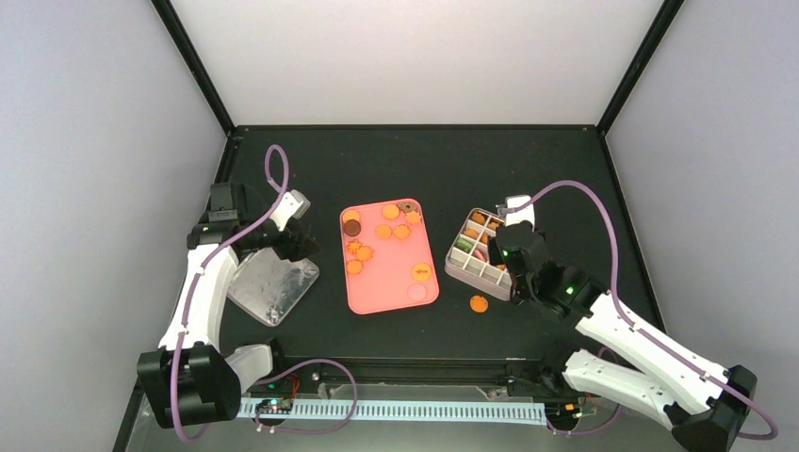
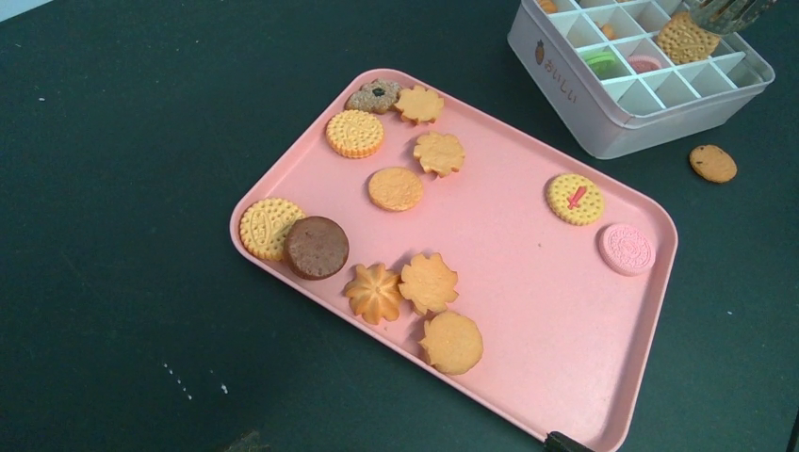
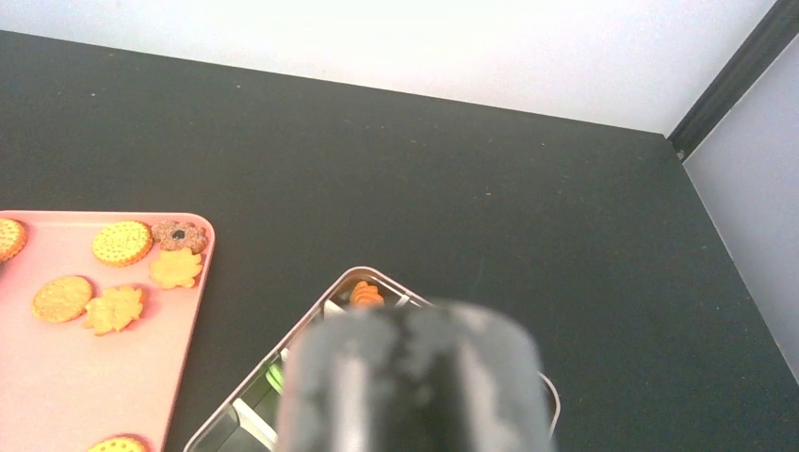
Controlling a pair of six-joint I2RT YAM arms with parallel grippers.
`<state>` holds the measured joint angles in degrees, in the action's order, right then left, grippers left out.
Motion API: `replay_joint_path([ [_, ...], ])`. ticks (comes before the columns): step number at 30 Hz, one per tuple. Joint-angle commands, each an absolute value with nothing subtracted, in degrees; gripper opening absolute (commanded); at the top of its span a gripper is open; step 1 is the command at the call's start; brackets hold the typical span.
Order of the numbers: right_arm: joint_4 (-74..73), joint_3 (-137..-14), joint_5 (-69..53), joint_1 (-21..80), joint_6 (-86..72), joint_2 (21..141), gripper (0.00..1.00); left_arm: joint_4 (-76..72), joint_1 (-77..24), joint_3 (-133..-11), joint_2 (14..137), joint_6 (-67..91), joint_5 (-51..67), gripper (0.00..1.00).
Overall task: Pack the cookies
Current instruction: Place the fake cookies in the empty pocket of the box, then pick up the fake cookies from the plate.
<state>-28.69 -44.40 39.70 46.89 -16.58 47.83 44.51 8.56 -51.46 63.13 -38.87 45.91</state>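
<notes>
Several cookies (image 2: pixel 395 188) lie on the pink tray (image 2: pixel 528 282), mostly orange and golden, one dark brown (image 2: pixel 317 247), one pale pink (image 2: pixel 627 249). More sit in the white divided box (image 2: pixel 603 122) to the tray's right. A single orange cookie (image 1: pixel 479 303) rests on the table in front of the box. My right gripper (image 1: pixel 512 243) hangs over the box, shut on metal tongs (image 2: pixel 721 11), whose tips are above a square cracker (image 2: pixel 686 40). In the right wrist view the blurred grey tongs (image 3: pixel 415 377) hide the fingers. My left gripper (image 1: pixel 301 247) stands open left of the tray, holding nothing.
A clear plastic lid (image 1: pixel 273 287) lies on the table below the left gripper. The black table is walled on three sides, with a black rail (image 1: pixel 415 127) at the back. Two fingertips of the left gripper show in its wrist view.
</notes>
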Motion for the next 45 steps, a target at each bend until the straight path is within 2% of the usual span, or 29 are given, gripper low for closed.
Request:
replay_joint_path([
  [1,-27.9,-44.3,36.8,46.8,-15.9,47.7,0.05,45.0,8.8,-52.2,63.0,-39.7,47.4,0.78],
  [7,-28.7,-45.5,37.8,46.8,-15.8,47.6,0.16,44.9,8.8,-52.2,63.2,-39.5,47.7,0.78],
  [10,-28.1,-47.5,38.0,46.8,-14.8,47.2,0.3,45.0,8.8,-52.2,63.1,-39.5,47.6,0.78],
  [14,-27.1,-50.2,36.4,46.8,-12.5,47.7,0.39,45.1,8.8,-52.2,63.0,-39.2,46.8,0.78],
  [18,-26.4,-52.9,35.4,46.8,-11.3,49.4,0.39,45.2,8.8,-52.3,62.9,-38.6,45.7,0.78],
  [25,-16.0,-54.7,24.5,47.9,-12.0,56.3,0.39,45.0,9.8,-52.7,63.5,-37.3,45.0,0.78],
  [36,-0.6,-69.2,15.4,57.2,-11.5,85.2,0.4,48.7,17.3,-53.3,65.6,-40.1,44.7,0.78],
  [45,-1.3,-83.0,14.7,58.4,-11.7,103.5,0.41,51.7,20.7,-53.5,64.9,-43.8,46.4,0.78],
])
